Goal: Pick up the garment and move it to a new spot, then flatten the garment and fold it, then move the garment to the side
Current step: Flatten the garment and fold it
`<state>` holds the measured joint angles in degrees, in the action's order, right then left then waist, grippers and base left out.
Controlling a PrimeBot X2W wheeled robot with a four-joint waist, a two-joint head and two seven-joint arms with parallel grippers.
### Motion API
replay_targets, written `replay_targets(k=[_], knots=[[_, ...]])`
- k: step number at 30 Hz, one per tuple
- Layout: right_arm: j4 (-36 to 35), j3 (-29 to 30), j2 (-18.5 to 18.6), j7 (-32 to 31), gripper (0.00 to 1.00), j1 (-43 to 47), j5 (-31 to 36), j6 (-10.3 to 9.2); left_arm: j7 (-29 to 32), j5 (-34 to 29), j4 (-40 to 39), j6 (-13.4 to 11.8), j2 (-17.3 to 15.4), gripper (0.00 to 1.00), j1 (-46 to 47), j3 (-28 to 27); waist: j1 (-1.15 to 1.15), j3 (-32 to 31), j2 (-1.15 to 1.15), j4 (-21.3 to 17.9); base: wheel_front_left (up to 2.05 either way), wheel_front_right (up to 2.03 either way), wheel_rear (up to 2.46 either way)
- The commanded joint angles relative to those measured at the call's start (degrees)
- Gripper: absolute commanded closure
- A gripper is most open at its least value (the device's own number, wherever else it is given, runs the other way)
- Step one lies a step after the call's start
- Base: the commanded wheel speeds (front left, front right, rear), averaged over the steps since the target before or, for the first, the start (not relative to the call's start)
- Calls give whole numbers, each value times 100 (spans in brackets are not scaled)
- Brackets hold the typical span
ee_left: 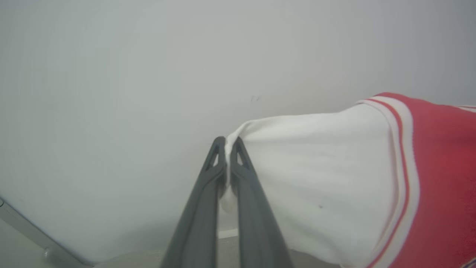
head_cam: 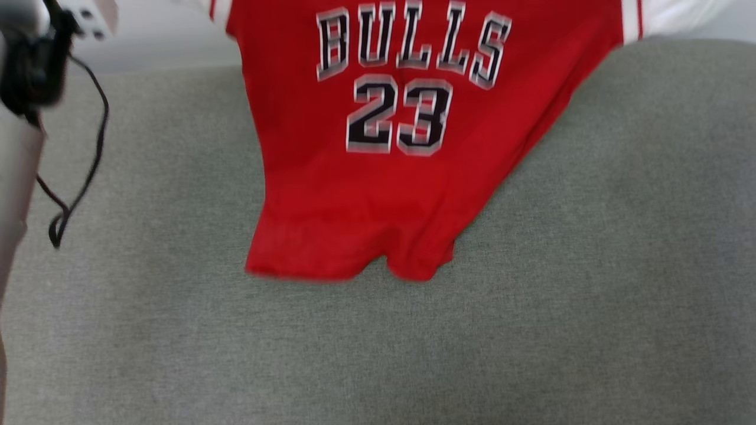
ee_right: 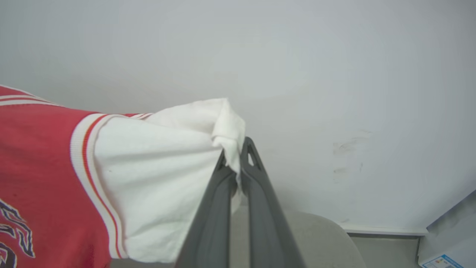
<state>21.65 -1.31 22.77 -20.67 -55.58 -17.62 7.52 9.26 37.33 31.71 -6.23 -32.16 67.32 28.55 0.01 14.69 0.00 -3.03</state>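
The garment (head_cam: 366, 195) is a red jersey shirt with white short sleeves joined to the body by red-and-white striped trim. Across the chest black letters outlined in white spell BULLS, with the number 23 beneath. Its front faces up and towards the robot, lettering upright in the head view. It is stretched wide: the left sleeve (ee_left: 316, 178) and the right sleeve (ee_right: 156, 178) are each pinched at the cuff and pulled taut outward, raised before a pale wall. The body narrows down to a rumpled hem with 1 small tuck, lying on the grey cloth surface (head_cam: 590, 295).
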Motion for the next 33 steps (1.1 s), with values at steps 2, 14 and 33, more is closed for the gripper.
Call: replay_targets(k=[2, 14, 33], knots=[[197, -66, 23, 273, 100, -525, 124, -6, -285, -80, 142, -29, 26, 100, 406, -112, -1, 326, 0, -67, 0, 0, 0], [1026, -482, -33, 1696, 100, -3037, 483, -6, -1305, -282, 433, 37, -76, 100, 2184, -525, -1, 1358, 0, -184, 0, 0, 0], [2251, -1368, -24, 2324, 100, -3387, -189, -6, -1693, -51, 751, 248, 223, 100, 1909, -435, -1, 2269, 0, -82, 0, 0, 0]])
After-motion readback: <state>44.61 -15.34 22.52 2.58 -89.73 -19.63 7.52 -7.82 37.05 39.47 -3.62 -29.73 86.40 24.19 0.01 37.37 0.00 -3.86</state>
